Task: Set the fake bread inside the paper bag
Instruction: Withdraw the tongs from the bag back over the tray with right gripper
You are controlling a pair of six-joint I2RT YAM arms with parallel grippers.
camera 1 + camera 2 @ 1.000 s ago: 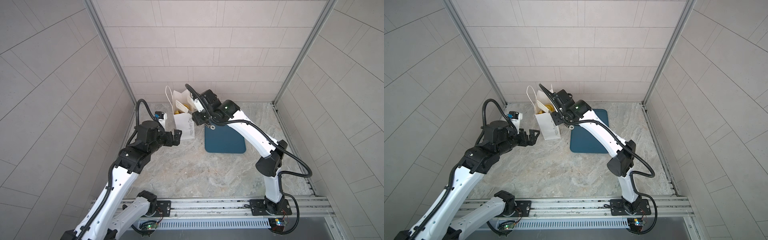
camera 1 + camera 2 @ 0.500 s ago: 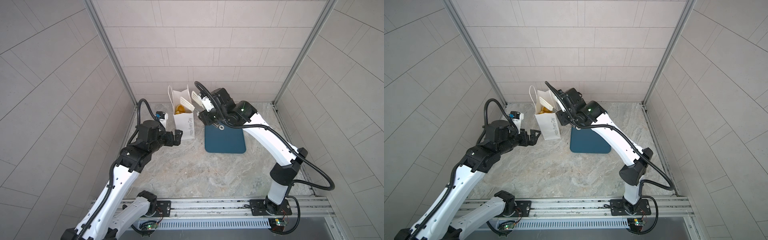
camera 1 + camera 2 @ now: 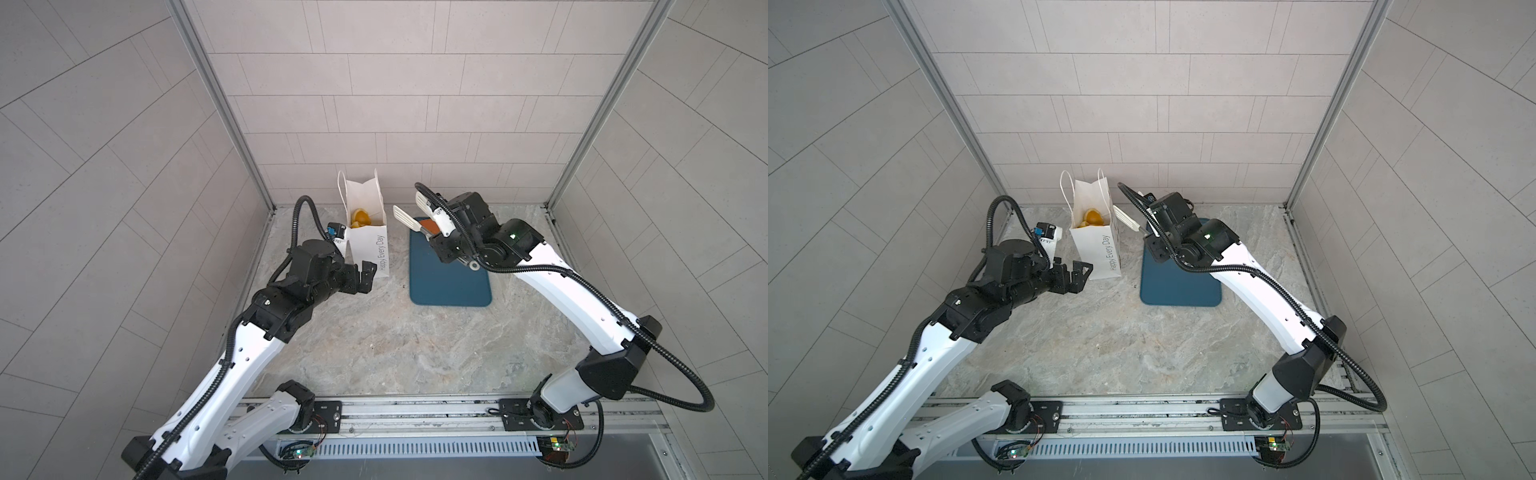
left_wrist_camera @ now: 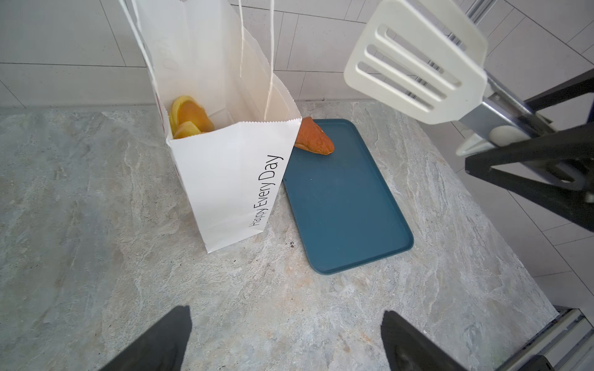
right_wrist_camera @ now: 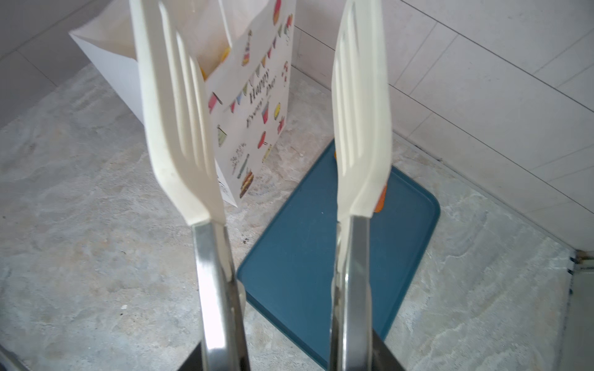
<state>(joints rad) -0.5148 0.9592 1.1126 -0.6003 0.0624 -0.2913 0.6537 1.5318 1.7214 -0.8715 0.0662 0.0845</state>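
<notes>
Two grippers, one tool, one bag.

1. The left gripper (image 3: 360,276) has its jaws spread wide and grips nothing. It hangs well above the table (image 3: 374,345) just in front of the paper bag (image 3: 370,249), touching neither.
2. The right gripper (image 3: 444,246) is clamped on the steel handles of the white slotted tongs (image 3: 404,216). The tongs' two blades stand apart with nothing between them, raised over the far end of the tray (image 3: 449,286) and near the bag's mouth.
3. The surface is grey-beige, marble-patterned stone. The dark teal tray lies flat on it, just right of the bag.
4. The room has pale grey tiled walls (image 3: 415,104) on three sides, with aluminium posts at the rear corners.
5. The paper bag is tall and white and stands upright with its mouth open near the rear wall. It has thin cord handles, grey "Happy Every Day" lettering on the side facing the left arm, and coloured party pictures on the side facing the tray.
6. Of the fake bread, glossy yellow pieces (image 4: 189,117) lie inside the bag; their number cannot be told. One orange-brown triangle (image 4: 313,139) rests on the tray's far end, partly hidden behind the bag's corner in the left wrist view.
</notes>
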